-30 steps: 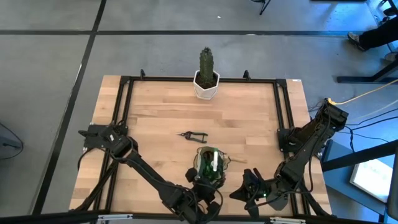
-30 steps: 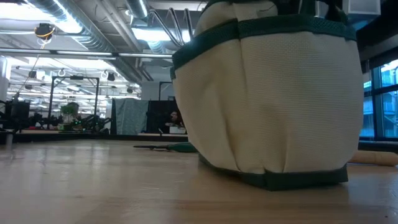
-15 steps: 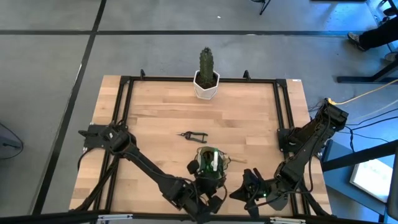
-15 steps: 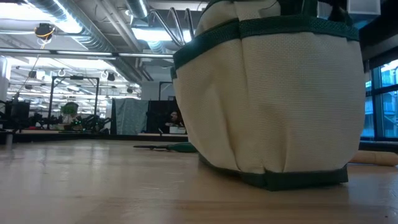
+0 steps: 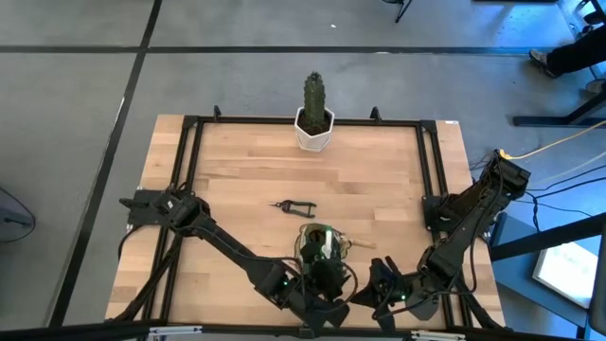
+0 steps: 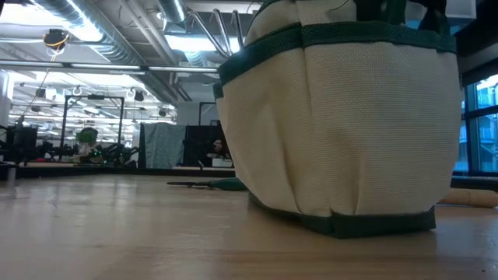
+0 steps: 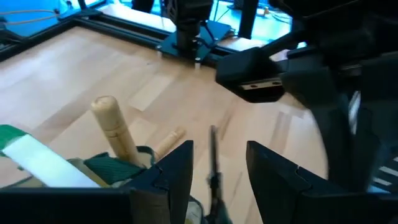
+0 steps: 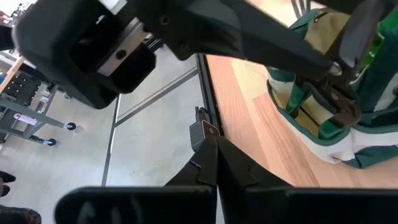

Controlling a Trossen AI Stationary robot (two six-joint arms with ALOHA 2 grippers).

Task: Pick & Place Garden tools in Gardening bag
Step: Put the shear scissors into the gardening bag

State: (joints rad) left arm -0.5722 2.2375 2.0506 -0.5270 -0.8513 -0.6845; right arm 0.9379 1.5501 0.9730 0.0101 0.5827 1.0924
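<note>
Two tools are not yet in the olive-green and tan fabric gardening bag [image 6: 342, 124], which stands near the table's front edge between the two arms. Your left gripper [image 7: 219, 149] hangs just over the bag's rim with its fingers spread apart. A thin dark rod shows in the gap, and I can't tell whether it touches either finger.

A pale wooden handle [image 7: 114, 127] already sticks up out of the bag.

The dark-handled pruning shears [image 5: 294, 206] lie flat on the wood just beyond the bag, on the side toward the green cactus in its white pot [image 5: 314, 131]. Their long axis runs across the table. To reach them, take the left gripper forward past the bag and turn the fingers to straddle that axis.

A wooden-handled tool [image 5: 358, 245] lies just beside the bag on the right arm's side. The right gripper [image 8: 210, 144] waits near it at the front edge, fingers pressed together and empty, so I judge it better placed for that one.
</note>
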